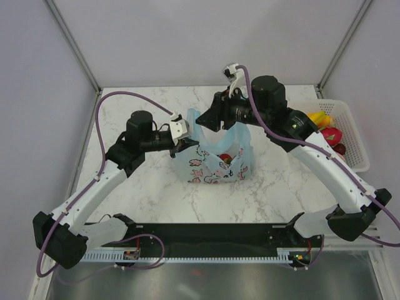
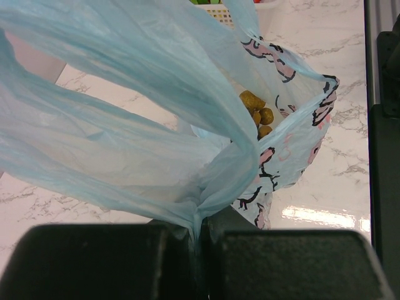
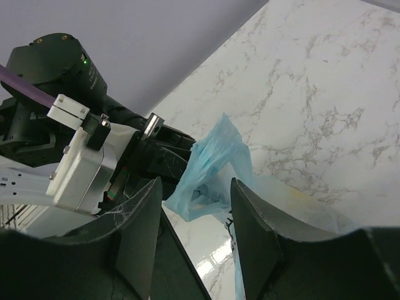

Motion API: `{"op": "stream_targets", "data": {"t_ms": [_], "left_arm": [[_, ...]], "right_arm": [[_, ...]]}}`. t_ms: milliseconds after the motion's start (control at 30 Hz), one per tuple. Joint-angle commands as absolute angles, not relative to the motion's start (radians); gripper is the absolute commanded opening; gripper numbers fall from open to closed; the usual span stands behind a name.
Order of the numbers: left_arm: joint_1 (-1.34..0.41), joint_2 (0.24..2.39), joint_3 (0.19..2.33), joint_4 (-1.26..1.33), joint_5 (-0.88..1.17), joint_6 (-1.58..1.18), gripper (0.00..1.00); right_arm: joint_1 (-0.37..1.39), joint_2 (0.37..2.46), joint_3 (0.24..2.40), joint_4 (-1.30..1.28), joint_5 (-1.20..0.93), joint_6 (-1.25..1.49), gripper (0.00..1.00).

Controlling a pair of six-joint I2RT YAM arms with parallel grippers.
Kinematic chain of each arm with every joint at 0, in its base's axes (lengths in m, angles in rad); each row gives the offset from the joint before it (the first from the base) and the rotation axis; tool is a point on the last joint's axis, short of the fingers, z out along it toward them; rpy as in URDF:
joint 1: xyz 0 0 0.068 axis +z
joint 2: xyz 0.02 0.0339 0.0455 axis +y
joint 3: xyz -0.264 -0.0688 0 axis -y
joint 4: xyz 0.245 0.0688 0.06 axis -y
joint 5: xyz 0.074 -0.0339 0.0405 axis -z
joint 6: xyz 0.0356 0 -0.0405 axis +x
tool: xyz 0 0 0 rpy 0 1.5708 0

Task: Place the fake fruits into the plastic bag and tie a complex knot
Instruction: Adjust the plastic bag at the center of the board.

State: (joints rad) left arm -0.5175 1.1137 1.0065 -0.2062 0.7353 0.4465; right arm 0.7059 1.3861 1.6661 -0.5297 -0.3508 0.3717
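The light-blue plastic bag (image 1: 215, 164) stands open mid-table, its white panel of pink doodles facing me. My left gripper (image 1: 185, 145) is shut on the bag's left rim, and the film bunches between its jaws (image 2: 200, 234). A tan round cluster (image 2: 257, 115) and a red fruit (image 1: 226, 157) lie inside the bag. My right gripper (image 1: 203, 120) hangs over the bag's far left corner. Its jaws stand open around a raised handle loop (image 3: 209, 169), with a gap on either side. A yellow banana (image 1: 320, 117), the dragon fruit (image 1: 331, 134) and a dark ball (image 1: 340, 149) sit in the basket.
A white mesh basket (image 1: 357, 140) stands at the table's right edge. The left arm's wrist and white camera block (image 3: 78, 165) sit close beside my right fingers. A black rail (image 1: 206, 234) runs along the near edge.
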Motion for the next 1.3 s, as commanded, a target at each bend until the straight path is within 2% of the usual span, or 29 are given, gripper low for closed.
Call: {"op": "stream_targets", "data": {"t_ms": [0, 233, 333, 367, 467, 567, 767, 867, 967, 1067, 1267], "left_arm": [[-0.520, 1.088, 1.003, -0.156, 0.741, 0.479, 0.02], [-0.520, 1.085, 1.002, -0.152, 0.742, 0.477, 0.02], [-0.520, 1.081, 0.999, -0.150, 0.742, 0.480, 0.02], [-0.520, 1.083, 0.997, -0.152, 0.742, 0.480, 0.02], [-0.520, 1.081, 0.994, -0.150, 0.744, 0.482, 0.02], [-0.520, 1.078, 0.986, -0.150, 0.742, 0.485, 0.02], [-0.520, 1.077, 0.974, -0.147, 0.744, 0.486, 0.02], [-0.520, 1.077, 0.971, -0.147, 0.746, 0.485, 0.02], [-0.520, 1.077, 0.968, -0.146, 0.747, 0.486, 0.02], [-0.520, 1.077, 0.968, -0.146, 0.747, 0.483, 0.02], [-0.520, 1.078, 0.968, -0.146, 0.747, 0.482, 0.02]], "right_arm": [[0.719, 1.391, 1.655, -0.459, -0.399, 0.411, 0.56], [0.750, 1.417, 1.621, -0.413, -0.396, 0.443, 0.51], [0.753, 1.427, 1.628, -0.385, -0.400, 0.452, 0.36], [0.753, 1.430, 1.643, -0.380, -0.397, 0.457, 0.26], [0.753, 1.436, 1.684, -0.371, -0.373, 0.466, 0.06], [0.753, 1.424, 1.712, -0.354, -0.316, 0.465, 0.00], [0.753, 1.368, 1.680, -0.281, -0.229, 0.463, 0.01], [0.753, 1.345, 1.658, -0.258, -0.189, 0.451, 0.06], [0.753, 1.318, 1.628, -0.236, -0.157, 0.433, 0.07], [0.753, 1.295, 1.589, -0.203, -0.143, 0.419, 0.22], [0.753, 1.284, 1.565, -0.173, -0.136, 0.417, 0.22]]}}
